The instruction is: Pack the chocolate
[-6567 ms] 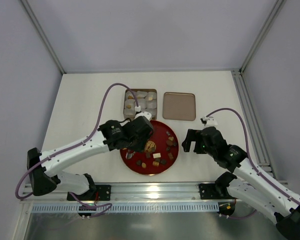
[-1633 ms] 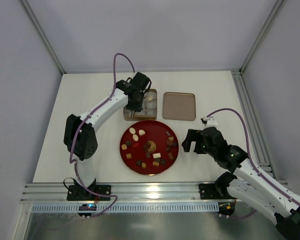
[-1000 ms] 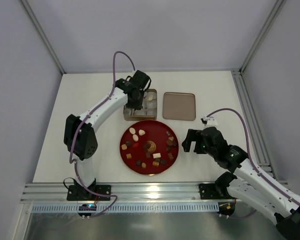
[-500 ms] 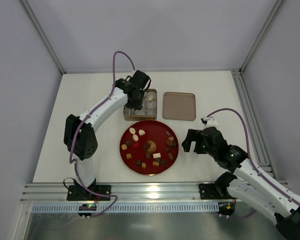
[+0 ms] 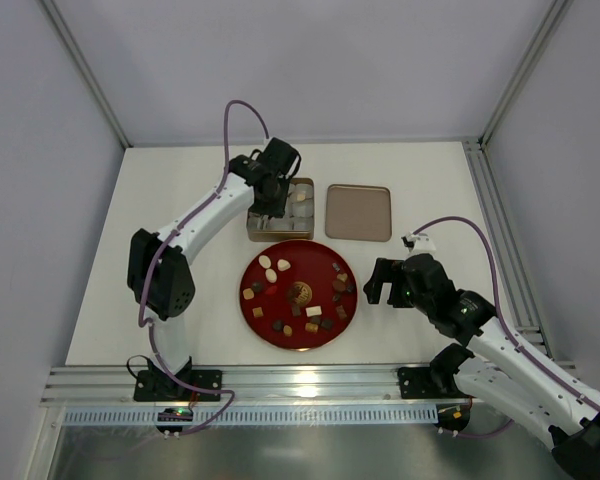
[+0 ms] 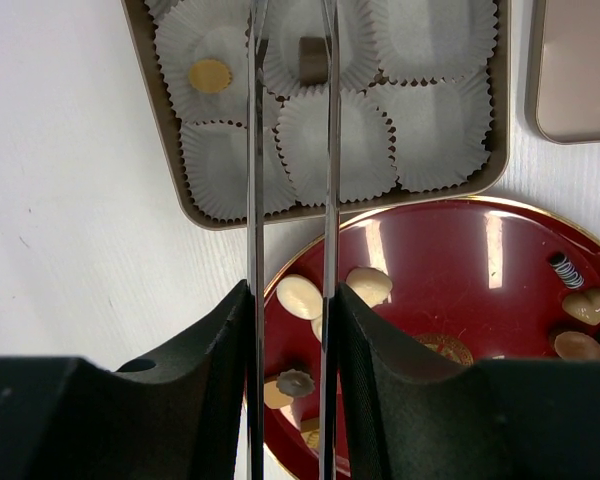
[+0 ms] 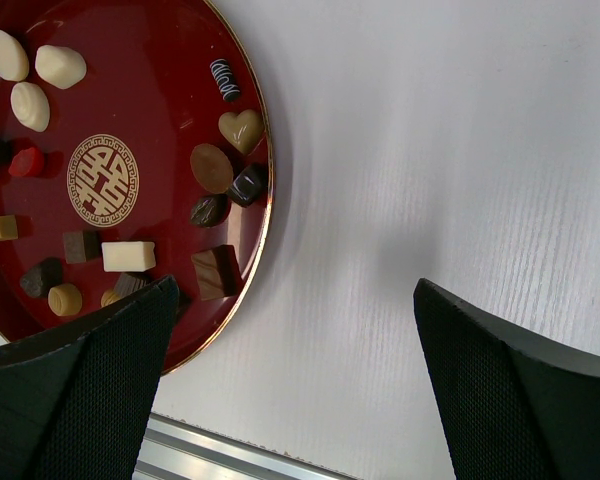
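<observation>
Several small chocolates, dark, tan and cream-white, lie on the red plate (image 5: pixel 352 300), which the right wrist view also shows (image 7: pixel 150 110). My left gripper (image 5: pixel 270 195) hangs over the tin box (image 6: pixel 160 130) of white paper cups. Its thin blades (image 6: pixel 290 20) stand slightly apart around a dark square chocolate (image 6: pixel 311 60) that rests in a cup, with a gap on the left side. A tan round chocolate (image 6: pixel 210 75) sits in the cup to its left. My right gripper (image 7: pixel 290 340) is wide open over bare table, right of the plate, and holds nothing.
The box's brown lid (image 5: pixel 358 212) lies flat to the right of the box. The plate sits just in front of the box. Metal rails run along the table's near edge (image 7: pixel 230 450) and right side (image 5: pixel 490 220).
Since the earliest frame my left arm has swung from the plate to the box. Over the last second its blades have parted a little around the dark chocolate. The right arm has stayed still.
</observation>
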